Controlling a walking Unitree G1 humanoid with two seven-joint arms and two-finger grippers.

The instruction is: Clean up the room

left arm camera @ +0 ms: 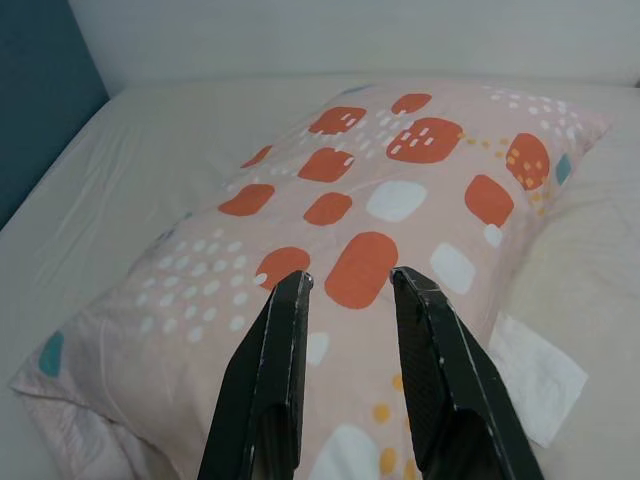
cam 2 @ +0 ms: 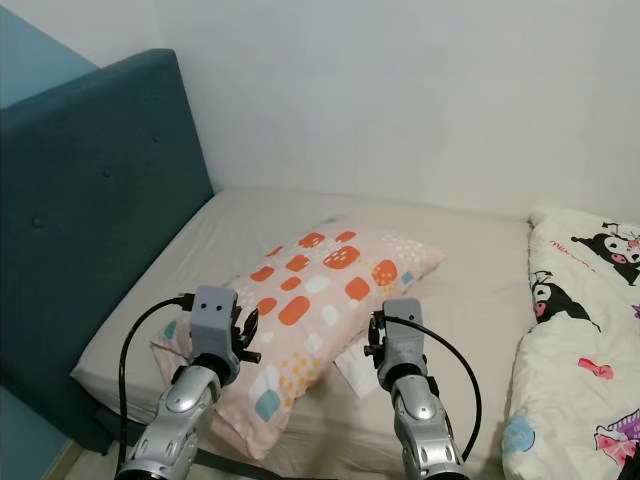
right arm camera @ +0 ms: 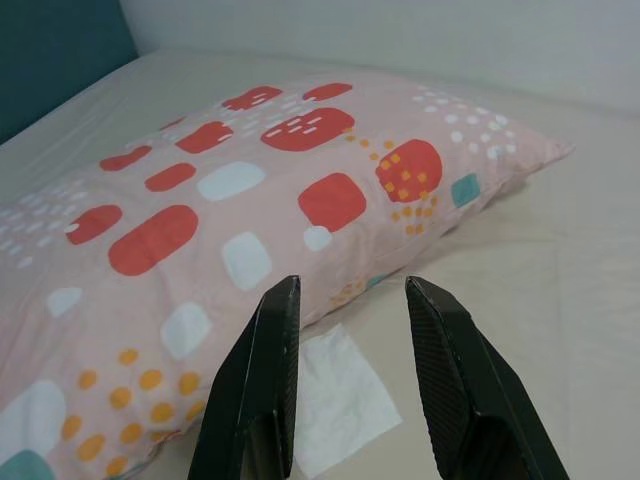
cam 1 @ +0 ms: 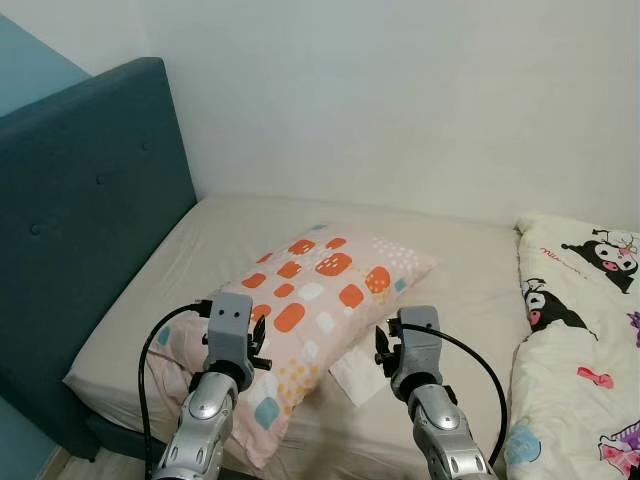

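Left eye view shows a pink pillow (cam 1: 315,300) with orange, white and teal patches lying askew across the bed (cam 1: 440,250), one corner pointing toward the far wall and the near end hanging close to the mattress edge. It sits well away from the blue headboard (cam 1: 80,220), which is probably why tidying starts with it: a pillow belongs squared up against the headboard, not slanted in the middle of the sheet.

Just beside the pillow's near long edge lies a flat white tissue (right arm camera: 335,400). It looks like stray litter.

Both arms are raised over the near side of the bed. The left hand (left arm camera: 350,290) hovers above the pillow's near half, its two black fingers spread apart with nothing between them, aimed along the pillow's length. The right hand (right arm camera: 345,295) is likewise open and empty, poised over the pillow's near edge where the tissue lies. Neither touches the fabric as far as I can judge. Holding both hands open on either side of the pillow suggests a two-handed pinch on the soft cover, since one grip would let it sag and twist.

To the right, a white quilt (cam 1: 580,330) printed with cartoon figures is bunched on the mattress, well apart from the pillow.
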